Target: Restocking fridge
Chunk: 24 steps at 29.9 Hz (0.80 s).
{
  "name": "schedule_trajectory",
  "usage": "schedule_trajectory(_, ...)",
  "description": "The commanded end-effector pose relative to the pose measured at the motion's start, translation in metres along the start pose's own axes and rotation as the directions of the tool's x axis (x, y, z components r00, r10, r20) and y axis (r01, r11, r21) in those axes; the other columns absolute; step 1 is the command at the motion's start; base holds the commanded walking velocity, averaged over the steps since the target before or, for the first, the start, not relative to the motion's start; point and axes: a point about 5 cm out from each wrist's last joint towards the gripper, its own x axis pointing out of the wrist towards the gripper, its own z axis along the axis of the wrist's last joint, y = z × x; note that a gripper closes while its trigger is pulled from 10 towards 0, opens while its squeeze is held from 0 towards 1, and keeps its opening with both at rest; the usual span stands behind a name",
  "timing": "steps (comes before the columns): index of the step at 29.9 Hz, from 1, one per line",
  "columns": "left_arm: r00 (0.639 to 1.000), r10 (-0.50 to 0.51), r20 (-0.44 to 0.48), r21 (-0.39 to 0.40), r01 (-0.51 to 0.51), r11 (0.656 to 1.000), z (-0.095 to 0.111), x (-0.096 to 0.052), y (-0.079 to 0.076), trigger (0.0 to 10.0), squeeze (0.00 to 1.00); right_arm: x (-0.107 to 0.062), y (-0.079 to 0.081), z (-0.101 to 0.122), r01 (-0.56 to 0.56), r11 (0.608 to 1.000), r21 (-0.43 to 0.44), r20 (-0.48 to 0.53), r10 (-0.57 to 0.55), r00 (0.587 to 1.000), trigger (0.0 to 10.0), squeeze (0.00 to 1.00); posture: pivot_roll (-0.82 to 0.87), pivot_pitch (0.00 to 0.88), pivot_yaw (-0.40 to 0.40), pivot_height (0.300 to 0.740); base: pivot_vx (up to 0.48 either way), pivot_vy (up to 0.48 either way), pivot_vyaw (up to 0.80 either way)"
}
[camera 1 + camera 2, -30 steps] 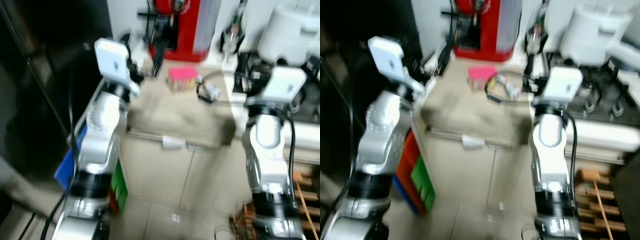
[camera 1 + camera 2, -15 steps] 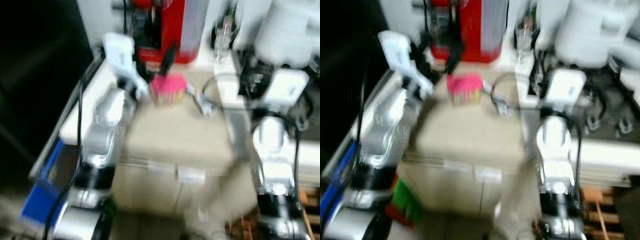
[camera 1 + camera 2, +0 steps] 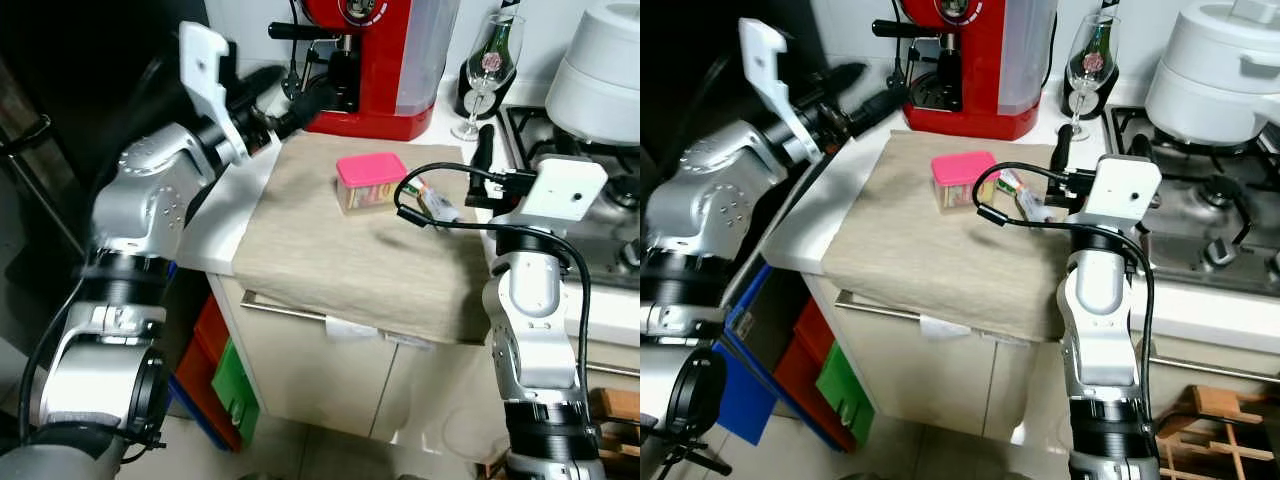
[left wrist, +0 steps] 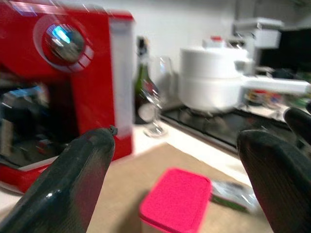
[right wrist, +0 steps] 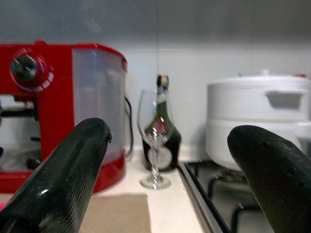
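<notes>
A beige cloth (image 3: 370, 250) is being carried by the white counter (image 3: 215, 235), draped over its front edge. Behind it a red coffee machine (image 3: 375, 60) is being seen against the wall, with a wine glass (image 3: 488, 75) and a dark bottle (image 5: 163, 136) to its right. A gas hob (image 3: 590, 200) is being occupied by a white pot (image 3: 600, 75) further right. Blue, red and green bins (image 3: 215, 375) are being stored on the floor beside the cabinet.

The pink-lidded container (image 3: 370, 182) is being left on the cloth, near the back, with a small wrapped packet (image 3: 437, 203) just beside it on the right.

The left hand (image 3: 300, 100) is being held open near the cloth's back-left corner, in front of the coffee machine, left of the container and apart from it. The right hand (image 3: 480, 160) is being held open, raised at the cloth's right edge next to the hob, just beside the packet; nothing is being gripped.
</notes>
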Motion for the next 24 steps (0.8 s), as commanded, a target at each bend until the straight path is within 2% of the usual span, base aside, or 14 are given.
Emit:
schedule_trajectory(1,0.997,-0.065,-0.032,-0.011,0.064,0.998,0.006,-0.003,0.003,10.0,0.0,-0.003,-0.003,0.004,0.025,1.0,-0.007,0.005,-0.025,1.0,10.0,0.18,-0.17,0.0,0.118,0.74,0.0,0.0,0.0)
schedule_trajectory(2,0.997,-0.065,-0.032,-0.011,0.064,0.998,0.006,-0.003,0.003,10.0,0.0,-0.003,-0.003,0.004,0.025,1.0,-0.007,0.005,-0.025,1.0,10.0,0.18,-0.17,0.0,0.118,0.74,0.0,0.0,0.0)
schedule_trajectory(3,0.991,-0.125,-0.052,-0.028,0.124,0.992,0.006,-0.007,0.003,10.0,0.0,-0.007,-0.007,0.005,0.036,0.999,-0.015,0.0,-0.036,0.999,10.0,0.18,-0.18,0.0,0.123,0.74,0.0,0.0,0.0)
schedule_trajectory(5,0.988,-0.146,-0.059,-0.032,0.144,0.989,0.006,-0.008,0.003,10.0,0.0,-0.008,-0.009,0.005,0.039,0.999,-0.018,-0.002,-0.039,0.999,10.0,0.18,-0.18,0.0,0.123,0.74,0.0,0.0,0.0)
schedule_trajectory(6,0.974,-0.211,-0.089,-0.044,0.207,0.977,0.005,-0.014,0.002,10.0,0.0,-0.01,-0.013,0.005,0.048,0.998,-0.029,-0.007,-0.048,0.999,10.0,0.18,-0.19,0.003,0.123,0.74,0.0,0.0,0.0)
schedule_trajectory(9,0.952,-0.27,-0.141,-0.05,0.266,0.963,-0.002,-0.021,0.003,10.0,0.0,-0.013,-0.017,0.003,0.058,0.997,-0.042,-0.017,-0.058,0.998,10.0,0.18,-0.19,0.012,0.118,0.74,0.0,0.0,0.0)
schedule_trajectory(16,0.949,-0.246,-0.199,-0.008,0.249,0.968,-0.026,-0.017,0.0,10.0,0.0,-0.013,-0.021,0.001,0.047,0.997,-0.066,-0.048,-0.05,0.998,10.0,0.18,-0.2,0.018,0.082,0.74,0.0,0.0,0.0)
schedule_trajectory(17,0.951,-0.235,-0.201,0.013,0.242,0.97,-0.028,-0.016,-0.001,10.0,0.47,-0.013,-0.021,0.0,0.039,0.997,-0.07,-0.05,-0.042,0.998,10.0,0.19,-0.2,0.013,0.072,0.74,0.0,0.0,0.0)
schedule_trajectory(18,0.954,-0.226,-0.2,0.027,0.235,0.971,-0.03,-0.015,-0.001,10.0,0.47,-0.012,-0.021,0.0,0.034,0.997,-0.073,-0.052,-0.038,0.998,10.0,0.19,-0.2,0.011,0.068,0.74,0.0,0.0,0.0)
schedule_trajectory(19,0.951,-0.228,-0.209,0.05,0.243,0.969,-0.032,-0.013,-0.003,10.0,1.0,-0.011,-0.021,-0.001,0.029,0.997,-0.077,-0.053,-0.033,0.998,10.0,0.19,-0.2,0.004,0.06,0.74,0.0,0.0,0.0)
schedule_trajectory(20,0.951,-0.228,-0.209,0.05,0.243,0.969,-0.032,-0.013,-0.003,10.0,1.0,-0.011,-0.021,-0.001,0.029,0.997,-0.077,-0.053,-0.033,0.998,10.0,0.19,-0.2,0.004,0.06,0.74,0.0,0.0,0.0)
schedule_trajectory(23,0.933,-0.223,-0.283,0.188,0.282,0.941,-0.036,-0.009,-0.01,10.0,1.0,-0.004,-0.022,0.0,0.016,0.996,-0.083,-0.045,-0.02,0.999,10.0,0.18,-0.19,0.0,0.053,0.74,0.0,0.0,0.0)
schedule_trajectory(24,0.933,-0.229,-0.279,0.204,0.29,0.935,-0.034,-0.007,-0.011,10.0,1.0,0.0,-0.022,0.001,0.013,0.996,-0.083,-0.036,-0.017,0.999,10.0,0.18,-0.19,0.0,0.052,0.74,0.0,0.0,0.0)
